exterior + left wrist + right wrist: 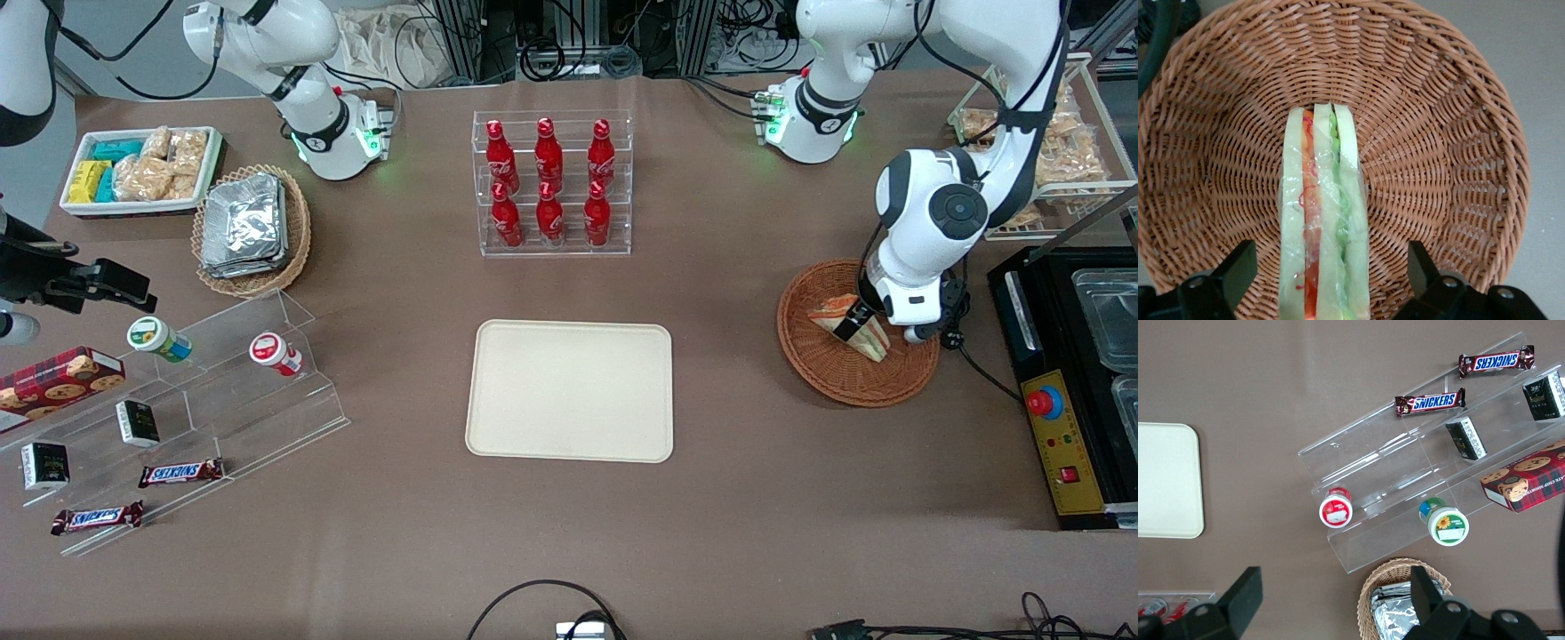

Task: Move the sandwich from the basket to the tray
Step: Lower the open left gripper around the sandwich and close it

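The gripper (1328, 273) is hanging low inside the basket (827, 369), its two fingers (1238, 267) spread wide on either side of the sandwich (1325, 233) with a clear gap between each pad and the bread, so it is released and gripping nothing. The sandwich is standing on edge on the woven floor of the basket, wrapped in clear film, showing pale bread slices with an orange-red layer and a green layer between them. In the front view the sandwich (853, 326) is lying partly under the wrist, near the basket's middle. The basket is sitting on the brown table (569, 533) toward the working arm's end. The tray (570, 391) is lying flat at the table's middle, well apart from the basket and bare. A clear rack of red bottles (551, 182) is standing farther from the front camera than the tray.
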